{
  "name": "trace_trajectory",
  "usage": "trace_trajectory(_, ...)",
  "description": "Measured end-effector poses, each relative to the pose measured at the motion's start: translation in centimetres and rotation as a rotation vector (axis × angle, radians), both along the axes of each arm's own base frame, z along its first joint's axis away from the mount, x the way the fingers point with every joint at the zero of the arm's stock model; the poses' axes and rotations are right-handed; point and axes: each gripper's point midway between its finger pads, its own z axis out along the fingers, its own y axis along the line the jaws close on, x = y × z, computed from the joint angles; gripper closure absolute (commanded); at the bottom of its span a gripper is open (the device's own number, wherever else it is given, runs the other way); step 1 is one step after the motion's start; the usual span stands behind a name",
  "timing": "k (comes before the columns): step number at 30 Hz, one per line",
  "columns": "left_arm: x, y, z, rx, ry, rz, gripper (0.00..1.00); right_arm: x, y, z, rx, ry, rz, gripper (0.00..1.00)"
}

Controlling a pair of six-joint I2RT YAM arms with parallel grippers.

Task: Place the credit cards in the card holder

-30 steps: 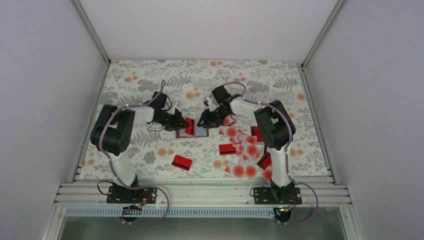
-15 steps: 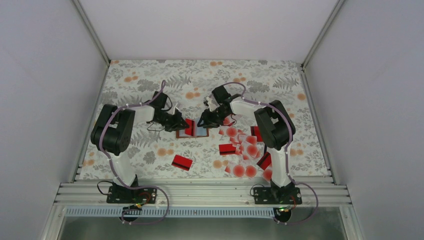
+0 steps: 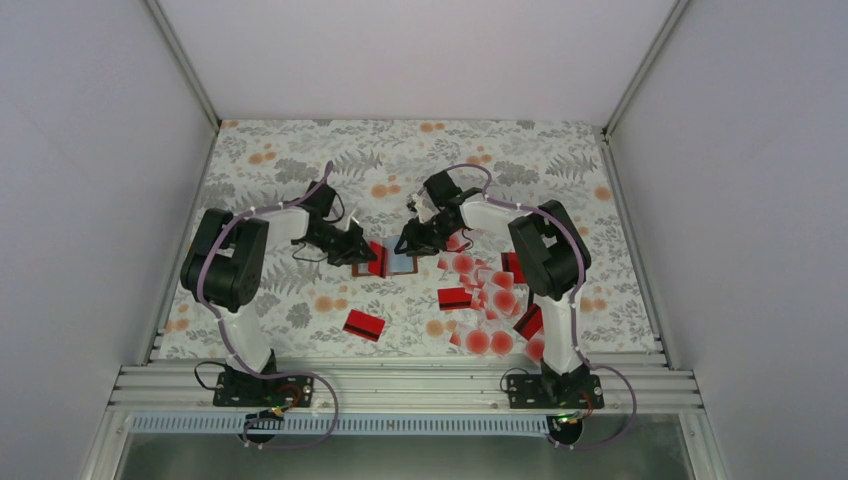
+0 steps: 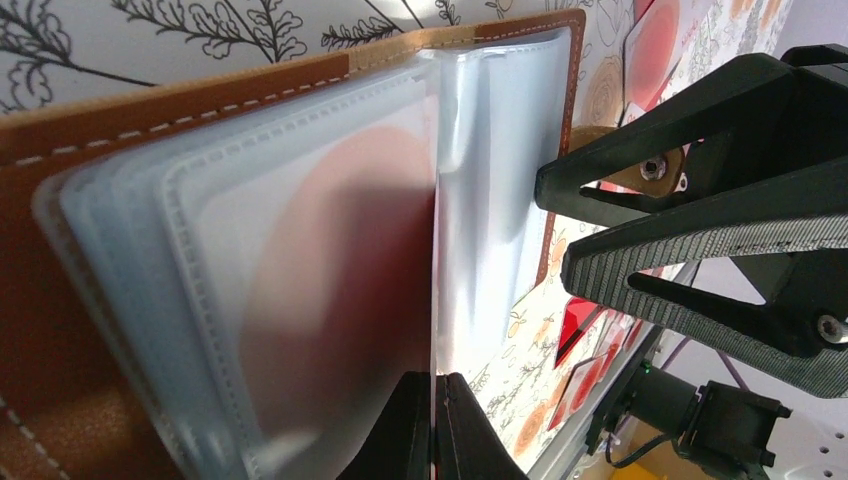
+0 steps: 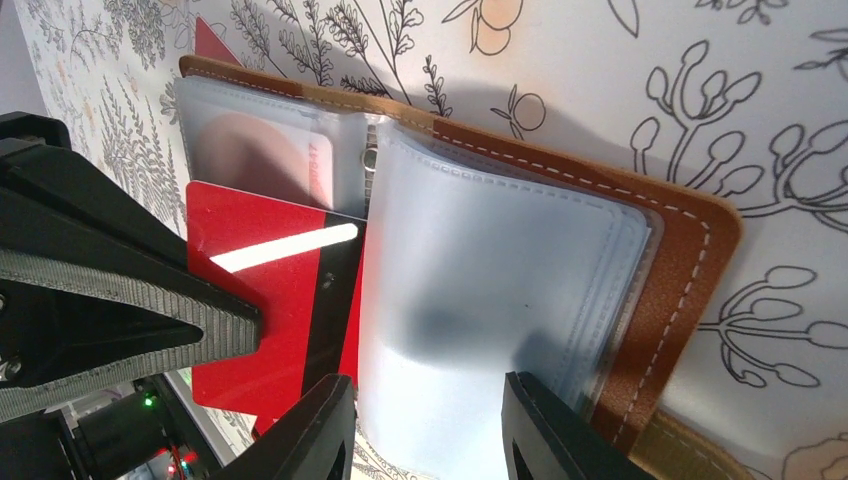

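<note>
- Left gripper [image 4: 434, 400] has shifted slightly beside the card holder [image 5: 690, 250], which lies open mid-table.
- It is clenched on 1 red card [image 5: 270, 300], whose edge is at the left sleeves.
- Right gripper [image 5: 428, 390] is unmoved, jaws apart astride the right sleeves.
- Card judged light, stiff and slick: pinch a long edge.
- Remaining cards [image 3: 490, 300] lie to the holder's right, and one in front of it.
</note>
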Motion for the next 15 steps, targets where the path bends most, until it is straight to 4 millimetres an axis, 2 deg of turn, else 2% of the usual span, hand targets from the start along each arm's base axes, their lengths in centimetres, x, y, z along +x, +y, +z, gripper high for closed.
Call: trace_trajectory(15,1.0,-0.5,-0.2,-0.014,0.019,-0.020,0.98,0.1,-0.3,0.0,-0.013,-0.013,0.004,0.61)
